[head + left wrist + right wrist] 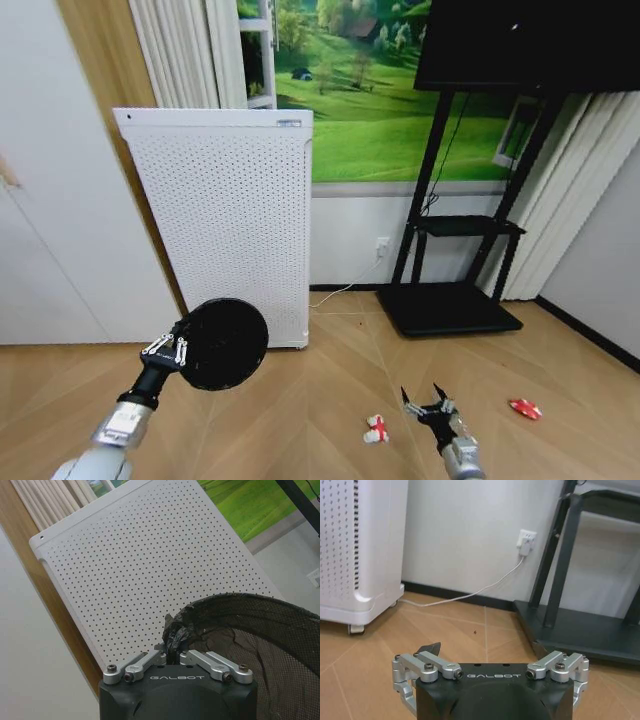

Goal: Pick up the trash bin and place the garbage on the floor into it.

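now left end effector (166,350) holds trash bin (224,343) aloft.

Trash bin (250,645): cut off by the left wrist view's edge — inside hidden in the head view.
Right gripper (490,700): fingertips visible in the head view.
Red piece (525,408): too small to identify.

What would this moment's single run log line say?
left pincer: shut on trash bin rim, bin lifted | right pincer: open, low over floor | garbage: on floor
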